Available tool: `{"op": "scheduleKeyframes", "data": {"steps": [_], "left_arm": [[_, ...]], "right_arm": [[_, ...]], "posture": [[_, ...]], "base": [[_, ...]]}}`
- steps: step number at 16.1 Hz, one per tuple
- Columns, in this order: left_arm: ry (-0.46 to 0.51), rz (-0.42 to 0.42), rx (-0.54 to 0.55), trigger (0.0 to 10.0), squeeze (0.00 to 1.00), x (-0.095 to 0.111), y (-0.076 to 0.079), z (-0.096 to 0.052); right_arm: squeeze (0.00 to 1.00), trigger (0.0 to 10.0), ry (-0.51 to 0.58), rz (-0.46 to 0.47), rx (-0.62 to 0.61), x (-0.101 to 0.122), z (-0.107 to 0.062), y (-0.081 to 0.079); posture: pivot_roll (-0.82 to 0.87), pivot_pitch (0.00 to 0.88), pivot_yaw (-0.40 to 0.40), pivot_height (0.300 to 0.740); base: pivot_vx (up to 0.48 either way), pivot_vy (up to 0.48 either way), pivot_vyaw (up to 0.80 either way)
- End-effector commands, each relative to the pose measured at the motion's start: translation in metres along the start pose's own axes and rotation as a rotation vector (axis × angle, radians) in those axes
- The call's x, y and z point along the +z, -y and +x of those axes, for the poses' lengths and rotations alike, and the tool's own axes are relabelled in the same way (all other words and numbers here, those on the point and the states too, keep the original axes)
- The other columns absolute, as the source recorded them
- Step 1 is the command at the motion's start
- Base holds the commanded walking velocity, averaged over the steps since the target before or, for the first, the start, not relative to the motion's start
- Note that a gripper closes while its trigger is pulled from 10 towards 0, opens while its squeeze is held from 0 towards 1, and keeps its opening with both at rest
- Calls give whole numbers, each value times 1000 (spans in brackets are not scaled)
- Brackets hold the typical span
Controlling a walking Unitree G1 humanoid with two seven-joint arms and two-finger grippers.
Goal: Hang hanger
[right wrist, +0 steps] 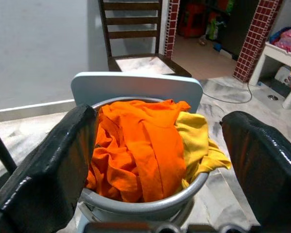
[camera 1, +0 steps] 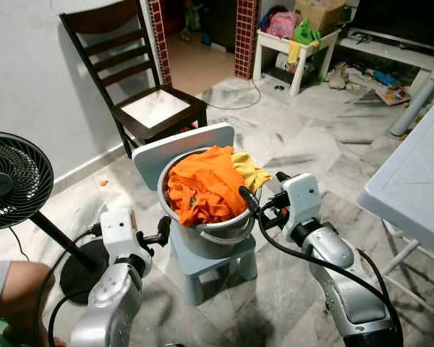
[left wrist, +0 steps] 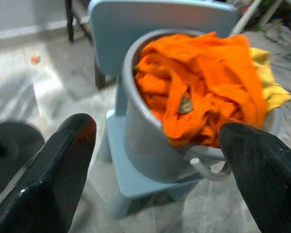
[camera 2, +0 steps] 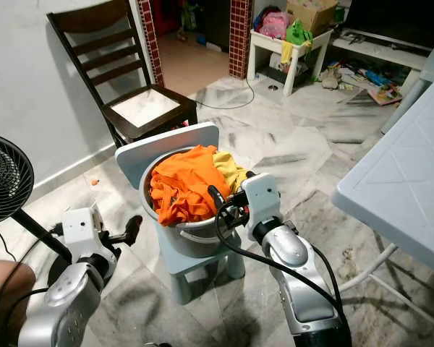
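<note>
- Left gripper [camera 1: 158, 233]: low at the near left, held just left of the bucket without touching it. In the left wrist view the two black fingers [left wrist: 48, 179] are spread wide apart with nothing between them.
- Right gripper [camera 1: 264, 194]: at the bucket's right rim, close beside the cloth. In the right wrist view its fingers [right wrist: 43, 179] stand wide apart and hold nothing.
- Person's knee [camera 1: 14, 289]: at the near left edge, beside the fan base.
- Metal bucket [camera 1: 206, 242]: stands upright on the seat of a small pale blue chair [camera 1: 181, 148], between the two grippers. Its bail handle hangs down at the near side.
- Orange cloth [camera 1: 202, 184]: heaped in the bucket and spilling over the near rim. A small tag shows on it in the left wrist view.
- Yellow cloth [camera 1: 249, 172]: lies on the right side of the bucket, draped over the rim, touching the orange cloth.
- Hanger: cannot be made out in any view; its place cannot be told.
- Black fan [camera 1: 11, 181]: stands at the left on a round base, near the white wall.
- White table [camera 1: 412, 188]: at the right edge, well apart from the bucket.
- Dark wooden chair [camera 1: 130, 72]: stands behind the pale blue chair, against the wall.
- Small white table [camera 1: 293, 47]: far right of centre, loaded with bags and clothes.
</note>
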State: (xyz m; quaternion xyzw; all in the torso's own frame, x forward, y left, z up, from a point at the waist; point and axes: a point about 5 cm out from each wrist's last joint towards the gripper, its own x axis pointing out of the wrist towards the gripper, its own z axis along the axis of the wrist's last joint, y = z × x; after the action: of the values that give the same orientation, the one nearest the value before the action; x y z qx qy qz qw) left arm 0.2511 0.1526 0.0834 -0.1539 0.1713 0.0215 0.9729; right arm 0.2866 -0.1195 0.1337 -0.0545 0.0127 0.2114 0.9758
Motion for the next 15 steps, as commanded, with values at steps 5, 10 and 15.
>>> {"op": "scheduleKeyframes", "data": {"steps": [5, 10, 15], "left_arm": [[-36, -54, 32, 10000, 0, 2, -7, 22], [-10, -114, -2, 10000, 0, 6, 6, 35], [-33, -167, 15, 10000, 0, -4, 15, 39]], "right_arm": [[0, 10000, 22, -24, -31, 17, -13, 9], [0, 10000, 44, -42, -37, 37, -22, 10], [0, 10000, -10, -41, -30, 36, -40, 7]], "posture": [[-106, 132, -4, 740], [-166, 188, -17, 740], [-193, 254, -54, 740]], "base": [[0, 0, 0], [0, 0, 0], [0, 0, 0]]}}
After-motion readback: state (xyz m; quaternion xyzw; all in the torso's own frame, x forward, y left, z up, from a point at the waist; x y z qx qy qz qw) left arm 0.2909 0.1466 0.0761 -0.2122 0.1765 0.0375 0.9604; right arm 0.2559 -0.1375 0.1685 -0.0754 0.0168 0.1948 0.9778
